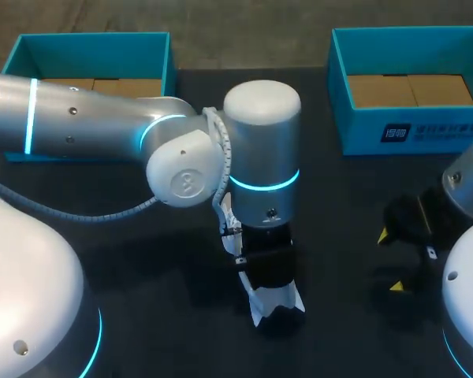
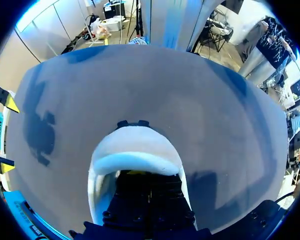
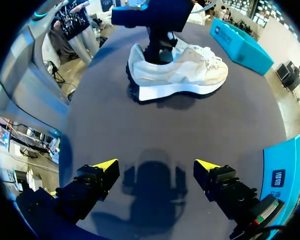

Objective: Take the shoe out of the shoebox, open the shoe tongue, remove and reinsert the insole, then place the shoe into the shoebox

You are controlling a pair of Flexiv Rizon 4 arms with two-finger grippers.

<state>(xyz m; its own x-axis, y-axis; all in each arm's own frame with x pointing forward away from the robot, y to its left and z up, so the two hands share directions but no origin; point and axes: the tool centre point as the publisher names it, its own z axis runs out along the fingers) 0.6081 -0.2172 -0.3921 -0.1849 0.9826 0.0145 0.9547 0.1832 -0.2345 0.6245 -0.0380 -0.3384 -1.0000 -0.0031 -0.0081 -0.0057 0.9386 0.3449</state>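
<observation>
Since the left gripper is sunk into the heel opening of the shoe, which stands on its sole near the middle of the table, well apart from both boxes, I cannot tell whether that claw, which is shut, holds anything inside. The danger, as I judge it, is that drawing the insole upward lifts or tips the whole shoe, because nothing pins it down: the right gripper hovers off to the side, its claw wide apart with nothing between. A snagged insole could also fold or tear. The left shoebox, partly behind the left arm, and the right shoebox each show only brown cardboard inside; the shoe is in neither.
</observation>
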